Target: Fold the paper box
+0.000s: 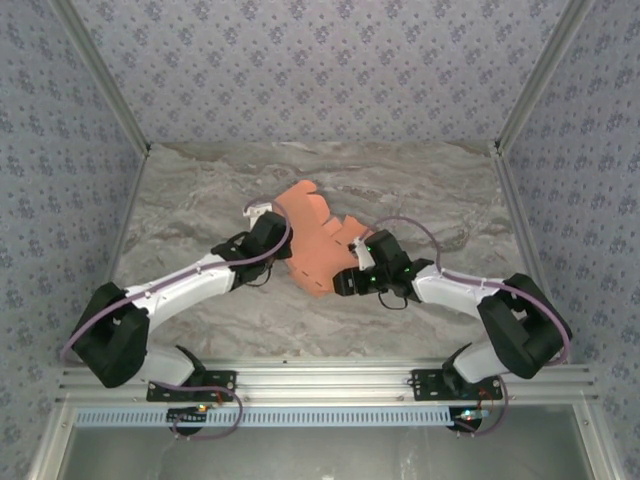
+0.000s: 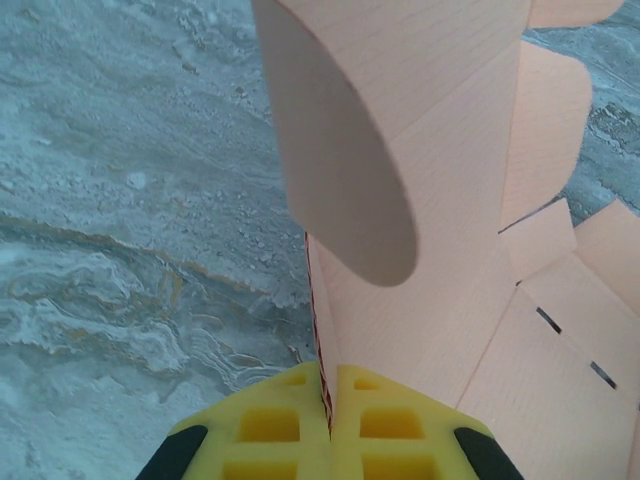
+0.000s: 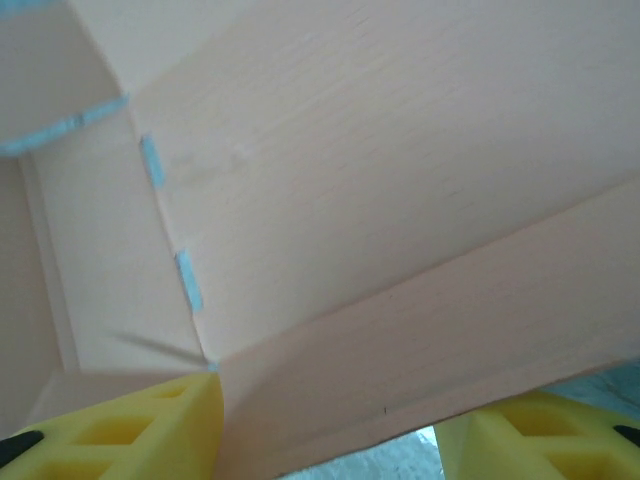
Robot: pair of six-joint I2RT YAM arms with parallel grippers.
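Observation:
The paper box [image 1: 312, 240] is a salmon-orange card sheet with notched tabs, partly folded and raised off the marble table [image 1: 190, 190] at its middle. My left gripper [image 1: 282, 228] is at the sheet's left edge. In the left wrist view its yellow fingers [image 2: 275, 420] are shut on a thin card edge [image 2: 322, 330], and a curved flap [image 2: 350, 170] rises ahead. My right gripper [image 1: 347, 281] is at the sheet's near right corner. Its yellow fingers [image 3: 160, 420] stand wide apart, with a folded card panel [image 3: 400, 330] lying between them.
Patterned walls close in the table on the left, back and right. An aluminium rail [image 1: 320, 380] with both arm bases runs along the near edge. Bare marble lies to the left [image 2: 120, 200] and behind the sheet.

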